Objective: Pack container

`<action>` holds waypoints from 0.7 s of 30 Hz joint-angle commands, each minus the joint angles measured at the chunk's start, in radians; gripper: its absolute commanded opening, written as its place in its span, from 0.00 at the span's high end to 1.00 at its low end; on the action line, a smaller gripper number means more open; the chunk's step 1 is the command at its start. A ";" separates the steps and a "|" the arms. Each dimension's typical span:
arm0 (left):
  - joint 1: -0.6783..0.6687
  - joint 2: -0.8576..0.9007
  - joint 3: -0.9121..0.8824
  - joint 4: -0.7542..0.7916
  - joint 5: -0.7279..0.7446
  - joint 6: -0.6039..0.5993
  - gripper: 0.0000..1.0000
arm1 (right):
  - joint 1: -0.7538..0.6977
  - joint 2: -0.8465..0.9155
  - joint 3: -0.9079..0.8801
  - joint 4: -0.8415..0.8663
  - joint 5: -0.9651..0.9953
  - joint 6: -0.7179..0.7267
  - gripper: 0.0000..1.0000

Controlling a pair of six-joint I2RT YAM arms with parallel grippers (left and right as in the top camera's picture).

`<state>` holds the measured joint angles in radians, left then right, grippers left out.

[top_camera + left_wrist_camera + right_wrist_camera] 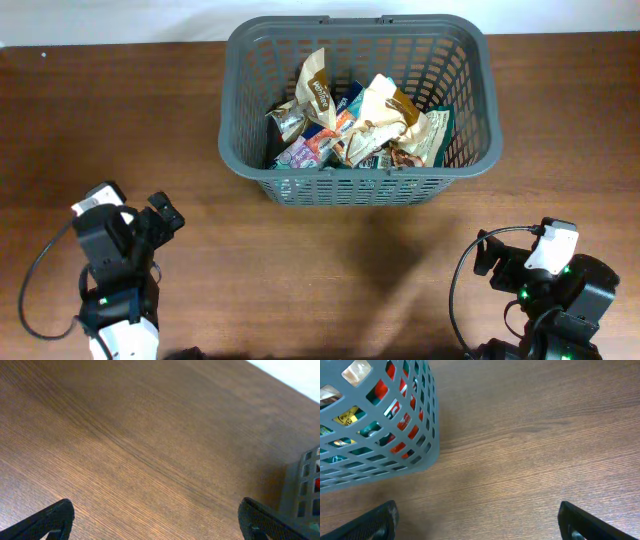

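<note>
The container is a large dark grey slotted basket at the back middle of the wooden table, holding several snack packets. Its corner shows in the right wrist view and its edge in the left wrist view. My left gripper is open and empty at the front left, far from the basket; its fingertips frame bare wood in the left wrist view. My right gripper is open and empty at the front right; in the right wrist view its fingers span bare wood.
The brown wooden table stretches between the two arms. A white wall strip runs along the table's far edge.
</note>
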<state>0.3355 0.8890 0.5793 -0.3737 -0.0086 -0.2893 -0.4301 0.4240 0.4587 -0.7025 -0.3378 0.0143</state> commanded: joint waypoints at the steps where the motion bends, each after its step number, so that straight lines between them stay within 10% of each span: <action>1: 0.006 0.023 -0.006 -0.001 -0.007 -0.013 0.01 | 0.006 -0.019 -0.005 -0.001 0.009 0.002 0.01; 21: 0.006 0.072 -0.006 -0.001 -0.007 -0.013 0.01 | 0.451 -0.362 -0.061 0.130 0.158 -0.017 0.01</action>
<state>0.3355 0.9558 0.5793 -0.3759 -0.0086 -0.2928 -0.0013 0.0902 0.4381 -0.6231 -0.2668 0.0055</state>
